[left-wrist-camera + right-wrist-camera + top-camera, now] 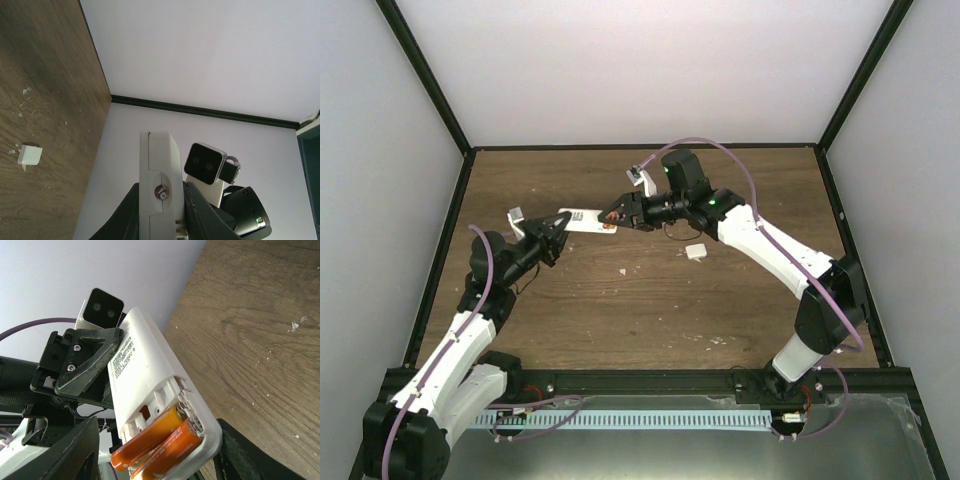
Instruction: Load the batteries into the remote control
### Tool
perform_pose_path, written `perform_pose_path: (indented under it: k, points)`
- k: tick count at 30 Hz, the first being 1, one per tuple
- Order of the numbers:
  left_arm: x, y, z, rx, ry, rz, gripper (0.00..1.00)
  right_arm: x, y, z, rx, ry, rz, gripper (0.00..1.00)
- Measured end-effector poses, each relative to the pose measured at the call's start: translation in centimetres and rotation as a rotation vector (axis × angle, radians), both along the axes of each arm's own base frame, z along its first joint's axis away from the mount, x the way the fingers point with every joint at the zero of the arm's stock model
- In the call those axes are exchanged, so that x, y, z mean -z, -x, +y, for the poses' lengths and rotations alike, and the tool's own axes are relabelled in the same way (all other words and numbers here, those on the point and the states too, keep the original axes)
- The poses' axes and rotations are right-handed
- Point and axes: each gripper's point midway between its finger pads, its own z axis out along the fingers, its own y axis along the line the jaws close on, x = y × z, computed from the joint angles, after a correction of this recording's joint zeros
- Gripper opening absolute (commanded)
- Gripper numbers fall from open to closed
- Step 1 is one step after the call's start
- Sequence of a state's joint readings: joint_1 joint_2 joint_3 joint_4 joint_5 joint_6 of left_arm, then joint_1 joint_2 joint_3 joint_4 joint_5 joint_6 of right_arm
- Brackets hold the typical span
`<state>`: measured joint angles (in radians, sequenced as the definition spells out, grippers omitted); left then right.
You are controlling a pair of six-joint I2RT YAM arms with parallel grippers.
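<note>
Lab enclosure: white walls (640, 70), black frame (433, 85).

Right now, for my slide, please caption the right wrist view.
Two orange batteries lie side by side in the open remote, which is held by the left gripper.

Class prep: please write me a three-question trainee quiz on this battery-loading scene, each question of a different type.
1. True or false: the cover is fitted on the remote.
2. How many batteries sit in the remote?
3. Which holds the remote: A left gripper, B right gripper?
Key: 1 false, the cover lies on the table. 2 two. 3 A; the right gripper's jaws stand open at the battery end.
</note>
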<state>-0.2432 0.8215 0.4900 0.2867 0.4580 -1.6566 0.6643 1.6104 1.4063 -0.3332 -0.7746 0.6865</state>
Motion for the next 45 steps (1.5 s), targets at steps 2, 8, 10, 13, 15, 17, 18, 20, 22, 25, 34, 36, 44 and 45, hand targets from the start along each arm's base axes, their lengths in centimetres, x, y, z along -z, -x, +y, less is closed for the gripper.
perform_pose_path:
  k: [2,8,10,13,15,17,18,20,22,25,34,36,44,45]
  points:
    - [0.1,0.0,0.0,-0.001,0.007,0.009,0.00,0.0,-0.1,0.0,-0.001,0.004,-0.002,0.53]
    - [0.4,-0.2,0.0,-0.002,0.015,0.039,0.00,0.4,-0.2,0.1,-0.004,0.028,0.000,0.54]
    - [0.4,-0.2,0.0,-0.002,0.014,0.045,0.00,0.4,-0.4,0.2,-0.006,0.035,-0.006,0.54]
    - [0.2,-0.3,-0.1,-0.001,0.017,0.046,0.00,0.4,-0.3,0.3,-0.011,0.040,-0.014,0.53]
    - [0.1,-0.3,-0.1,0.000,0.018,0.046,0.00,0.4,-0.3,0.3,-0.014,0.043,-0.018,0.52]
    - [0.1,-0.3,-0.1,0.003,0.020,0.050,0.00,0.5,-0.2,0.3,-0.017,0.047,-0.018,0.50]
    - [0.1,-0.3,-0.2,0.005,0.020,0.051,0.00,0.6,-0.2,0.3,-0.017,0.049,-0.018,0.50]
    - [0.1,-0.3,-0.2,0.005,0.020,0.051,0.00,0.6,-0.2,0.3,-0.017,0.050,-0.018,0.49]
    - [0.1,-0.3,-0.2,0.006,0.020,0.051,0.00,0.6,-0.2,0.3,-0.016,0.051,-0.018,0.48]
    - [0.1,-0.3,-0.2,0.006,0.020,0.050,0.00,0.6,-0.2,0.3,-0.016,0.051,-0.017,0.45]
    - [-0.3,-0.4,-0.1,-0.003,0.024,0.028,0.00,0.4,-0.4,0.3,-0.012,0.043,-0.023,0.38]
    - [-0.6,-0.4,0.0,-0.007,0.028,0.013,0.00,0.2,-0.5,0.3,-0.009,0.035,-0.028,0.35]
    - [-1.5,-0.6,0.4,-0.035,0.049,-0.042,0.00,-0.9,-0.8,0.6,-0.010,-0.012,-0.036,0.29]
    - [-1.5,-0.6,0.5,-0.037,0.050,-0.044,0.00,-1.0,-0.8,0.7,-0.010,-0.016,-0.036,0.29]
